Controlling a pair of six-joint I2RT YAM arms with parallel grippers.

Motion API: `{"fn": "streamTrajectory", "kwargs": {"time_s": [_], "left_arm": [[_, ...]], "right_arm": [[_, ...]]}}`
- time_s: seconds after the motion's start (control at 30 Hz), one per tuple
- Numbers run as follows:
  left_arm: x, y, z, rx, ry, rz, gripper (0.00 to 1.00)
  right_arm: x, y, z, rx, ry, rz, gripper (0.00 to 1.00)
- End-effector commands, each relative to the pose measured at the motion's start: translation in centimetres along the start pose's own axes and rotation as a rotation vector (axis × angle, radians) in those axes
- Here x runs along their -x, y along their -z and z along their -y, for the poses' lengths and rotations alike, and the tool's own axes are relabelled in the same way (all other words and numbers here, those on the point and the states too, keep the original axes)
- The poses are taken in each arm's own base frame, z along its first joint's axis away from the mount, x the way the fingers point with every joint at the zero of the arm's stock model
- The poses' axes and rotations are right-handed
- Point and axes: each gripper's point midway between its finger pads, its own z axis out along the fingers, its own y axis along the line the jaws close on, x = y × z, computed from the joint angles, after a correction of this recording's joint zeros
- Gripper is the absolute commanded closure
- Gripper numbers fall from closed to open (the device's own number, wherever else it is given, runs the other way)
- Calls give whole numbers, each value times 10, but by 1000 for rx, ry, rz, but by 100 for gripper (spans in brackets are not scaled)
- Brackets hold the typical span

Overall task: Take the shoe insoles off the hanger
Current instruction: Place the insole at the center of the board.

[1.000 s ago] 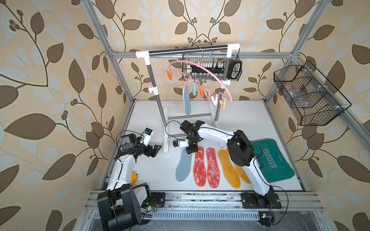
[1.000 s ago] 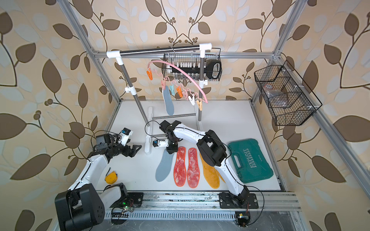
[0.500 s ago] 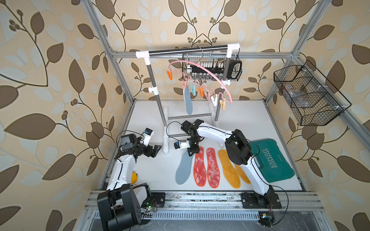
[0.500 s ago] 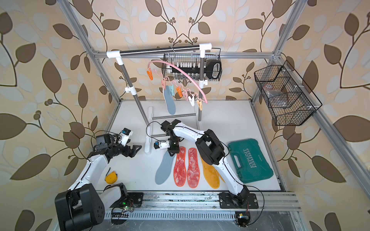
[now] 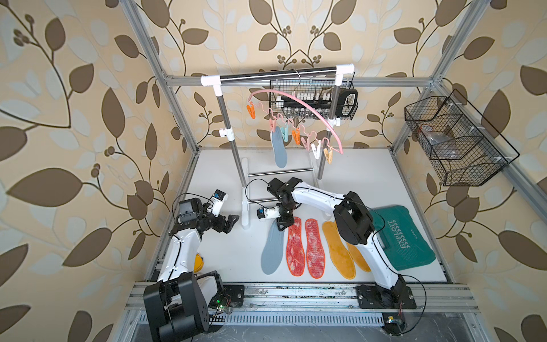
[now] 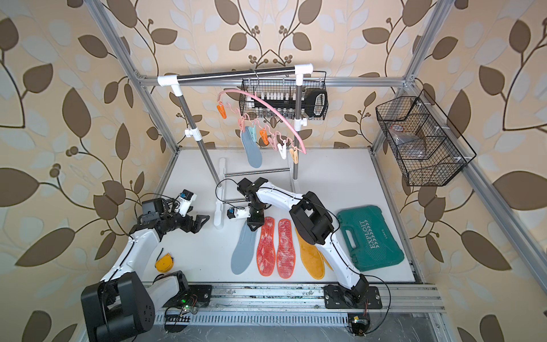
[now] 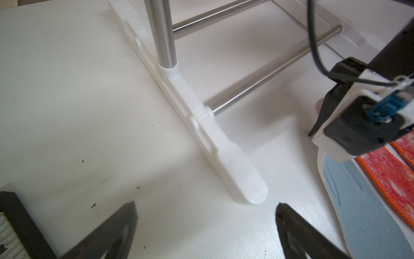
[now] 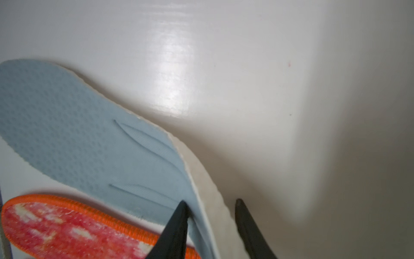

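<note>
The grey-blue insole (image 5: 270, 251) (image 8: 89, 145) lies on the white table (image 5: 355, 177) with its heel end bent up. Its long way runs from the rack side to the near rail. The thin heel end is toward the rack (image 5: 278, 77), and the wide toe end is toward the near rail, leaning a bit to the left arm's side. The right gripper (image 5: 281, 226) (image 8: 210, 200) points down over that heel. Its fingers stand apart with the heel's edge between them. One finger (image 8: 177, 224) touches the blue top, but the insole does not look pinched, though the wrist view is blurry there. Next in the row lie two red-and-white insoles (image 5: 296, 248) and two orange-yellow insoles (image 5: 337, 251), all long the same way. The last one is partly hidden under the right arm. The hanging insole (image 5: 279, 148), grey-blue too, hangs straight down from a clip on the pink hanger (image 5: 310, 108), which hooks on the rack's top bar. The left gripper (image 5: 232, 222) (image 7: 206, 204) is spread wide and holds nothing, low near the rack's white foot (image 7: 224, 157). A green case (image 5: 405, 237) lies just beside the right arm. A yellow round thing (image 6: 164, 262) lies by the left arm. The back basket (image 5: 313, 100) behind the rack holds little bottles. The side basket (image 5: 461, 142) on the wall holds something see-through.
</note>
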Motion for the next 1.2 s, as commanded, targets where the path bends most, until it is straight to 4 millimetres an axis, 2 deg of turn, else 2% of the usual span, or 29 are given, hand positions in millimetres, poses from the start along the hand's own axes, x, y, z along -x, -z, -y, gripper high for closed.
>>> {"fn": "streamTrajectory", "kwargs": {"time_s": [0.0,0.03,0.13,0.17,0.2,0.3,0.5,0.77,1.0,1.17], "left_arm": [[12,5,-4,5,-26,22,1],[12,5,-4,6,-24,23,1],[12,5,-4,5,-25,23,1],[12,5,-4,5,-24,22,1],[12,5,-4,5,-25,22,1],[11,5,-3,2,-25,22,1],[11,5,-2,-3,-27,22,1],[11,5,-2,-6,-28,22,1],[10,6,-1,-9,-29,20,1],[11,5,-4,6,-22,20,1]], "right_arm": [[-8,-13,16,-72,-57,-23,60],[-8,-12,17,-83,-64,-22,53],[-9,-6,21,-126,-89,-20,51],[-9,-4,24,-153,-98,-19,14],[-10,-1,27,-181,-97,-19,2],[-11,7,27,-222,-87,-31,2],[2,28,16,-238,-68,26,2],[27,65,2,-305,-70,232,2],[30,81,-29,-376,29,376,2],[21,78,-60,-431,121,395,2]]}}
